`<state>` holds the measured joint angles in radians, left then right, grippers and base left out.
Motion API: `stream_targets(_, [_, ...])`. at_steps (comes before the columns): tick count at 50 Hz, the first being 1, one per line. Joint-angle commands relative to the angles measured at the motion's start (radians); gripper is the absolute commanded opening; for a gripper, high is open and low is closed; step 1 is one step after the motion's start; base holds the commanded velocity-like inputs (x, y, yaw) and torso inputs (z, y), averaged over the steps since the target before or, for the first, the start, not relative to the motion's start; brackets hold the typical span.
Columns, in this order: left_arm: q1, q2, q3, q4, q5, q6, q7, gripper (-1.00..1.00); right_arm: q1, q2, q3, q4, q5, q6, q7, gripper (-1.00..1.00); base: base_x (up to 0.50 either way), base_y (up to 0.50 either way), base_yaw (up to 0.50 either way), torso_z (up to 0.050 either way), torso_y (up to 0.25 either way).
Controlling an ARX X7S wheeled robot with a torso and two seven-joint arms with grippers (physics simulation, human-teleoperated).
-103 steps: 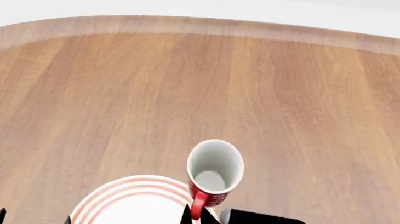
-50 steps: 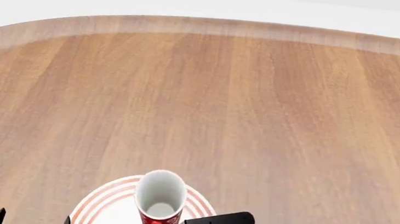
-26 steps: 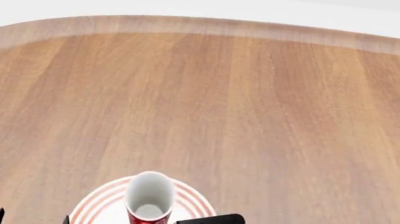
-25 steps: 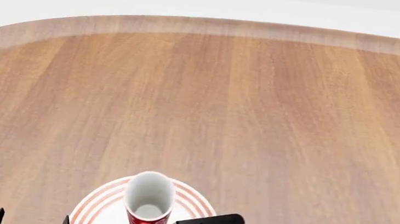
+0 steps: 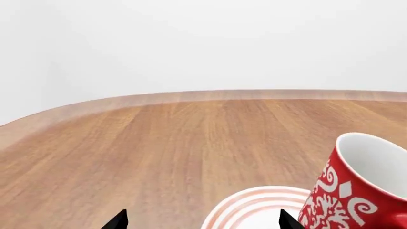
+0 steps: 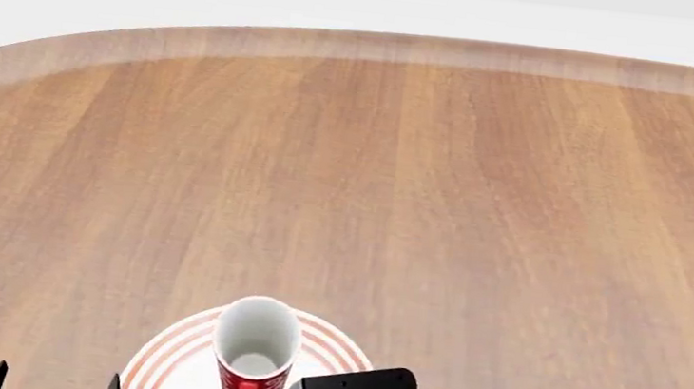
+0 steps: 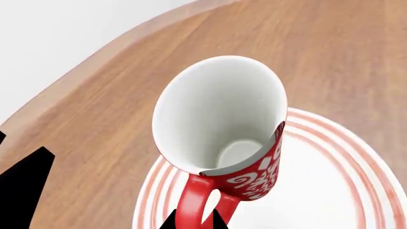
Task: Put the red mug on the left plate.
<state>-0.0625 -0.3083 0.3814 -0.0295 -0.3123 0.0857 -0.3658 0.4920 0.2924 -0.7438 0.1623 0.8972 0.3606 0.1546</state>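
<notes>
**Three cameras, one shared plate**

The head view looks forward and steeply down over the wooden table (image 6: 449,195). The left wrist view sits low, facing across it toward the far edge. The right wrist view hangs close above the red mug (image 7: 222,129). All three share that mug and the left plate (image 6: 186,351).

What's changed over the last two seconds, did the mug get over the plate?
Yes. The right gripper, shut on the handle, carried the red mug left and toward the robot, from beside the left plate to over it. It has barely moved in the last half second. The plate, table and left gripper stayed put.
</notes>
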Motion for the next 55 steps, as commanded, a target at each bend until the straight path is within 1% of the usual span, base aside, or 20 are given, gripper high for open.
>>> stream_targets(1, [-0.001,-0.001,0.002,-0.002,-0.002,0.003,-0.001,1.00,0.013,-0.022,-0.003,0.038,-0.017,-0.013,-0.019,-1.00,0.00,0.00,0.00,0.000,0.000])
stream_targets(32, [0.000,-0.008,0.009,0.004,-0.006,0.001,-0.009,1.00,0.030,-0.086,-0.005,0.248,-0.028,-0.063,-0.088,-1.00,0.00,0.00,0.00,0.000,0.000])
stream_targets(55, [-0.003,-0.010,0.014,-0.001,-0.009,0.006,-0.012,1.00,0.037,-0.107,-0.009,0.324,-0.035,-0.089,-0.112,-1.00,0.00,0.00,0.00,0.000,0.000])
